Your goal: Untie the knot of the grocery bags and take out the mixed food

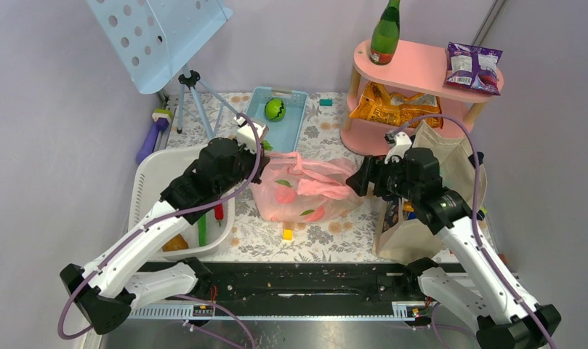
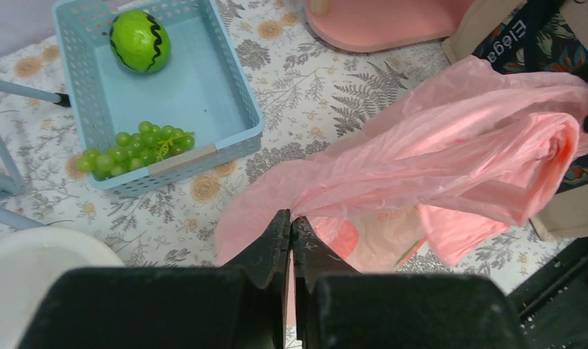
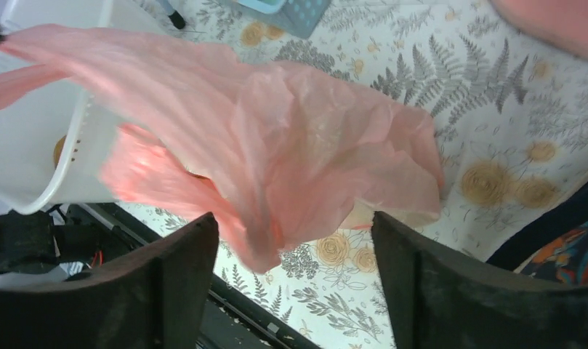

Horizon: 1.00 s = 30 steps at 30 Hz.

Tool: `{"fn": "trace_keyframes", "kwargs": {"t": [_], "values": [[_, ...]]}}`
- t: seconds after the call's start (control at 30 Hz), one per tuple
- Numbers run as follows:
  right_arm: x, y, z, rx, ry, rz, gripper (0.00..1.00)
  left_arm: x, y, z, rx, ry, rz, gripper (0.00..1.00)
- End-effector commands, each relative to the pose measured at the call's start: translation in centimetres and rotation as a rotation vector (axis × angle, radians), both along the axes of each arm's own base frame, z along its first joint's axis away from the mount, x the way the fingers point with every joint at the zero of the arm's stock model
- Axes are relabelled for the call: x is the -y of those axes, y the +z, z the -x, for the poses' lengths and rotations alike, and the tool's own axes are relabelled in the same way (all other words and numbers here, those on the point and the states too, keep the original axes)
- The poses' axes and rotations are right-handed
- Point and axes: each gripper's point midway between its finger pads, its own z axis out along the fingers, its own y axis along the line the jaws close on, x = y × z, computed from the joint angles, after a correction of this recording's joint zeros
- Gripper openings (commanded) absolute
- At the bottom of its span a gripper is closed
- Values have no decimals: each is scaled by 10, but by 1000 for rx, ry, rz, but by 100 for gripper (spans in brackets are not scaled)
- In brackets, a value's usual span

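The thin pink plastic grocery bag (image 1: 305, 195) lies mid-table, its top stretched out between both arms. My left gripper (image 2: 291, 218) is shut on a pinch of the pink film at the bag's left end (image 1: 270, 154). My right gripper (image 3: 291, 225) stands open, jaws wide apart, with a loose fold of the pink bag (image 3: 305, 145) hanging between them without being pinched. Reddish and green food shapes (image 1: 285, 194) show faintly through the plastic. The beige canvas tote (image 1: 450, 156) stands upright under my right arm.
A blue basket (image 2: 167, 80) holds a green ball (image 2: 139, 40) and grapes (image 2: 142, 145). A white tub (image 1: 149, 182) sits at the left. The pink shelf (image 1: 421, 65) carries a green bottle (image 1: 385, 33), a purple packet (image 1: 474, 67) and orange packets (image 1: 392, 109). A yellow block (image 1: 287, 234) lies near the bag.
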Motion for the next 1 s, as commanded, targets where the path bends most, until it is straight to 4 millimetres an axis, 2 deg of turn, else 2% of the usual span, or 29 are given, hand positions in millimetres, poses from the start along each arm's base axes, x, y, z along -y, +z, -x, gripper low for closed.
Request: {"fn": "trace_keyframes", "kwargs": {"t": [0.0,0.07,0.2,0.4,0.57,0.67,0.77,0.83,0.97], "values": [[-1,56,10,158,54,-55,90,11,6,6,-19,-51,71,0],[-2,63,13,193,68,-62,97,12,4,6,-29,-50,76,0],[-11,73,22,250,131,-58,98,8,-3,1,-63,-17,72,0],[-50,78,46,342,288,55,91,3,-14,-8,-100,21,60,0],[-80,80,54,374,284,53,85,-4,-22,-14,-102,60,32,0],[-103,73,56,332,261,-22,79,-6,-26,-17,-115,72,21,0],[-125,55,59,295,259,-14,77,-5,-26,-17,-107,59,21,0],[-133,44,59,303,251,46,79,-5,-26,-15,-97,46,19,0],[-140,30,53,395,248,221,91,-6,-26,-15,-76,36,15,0]]}}
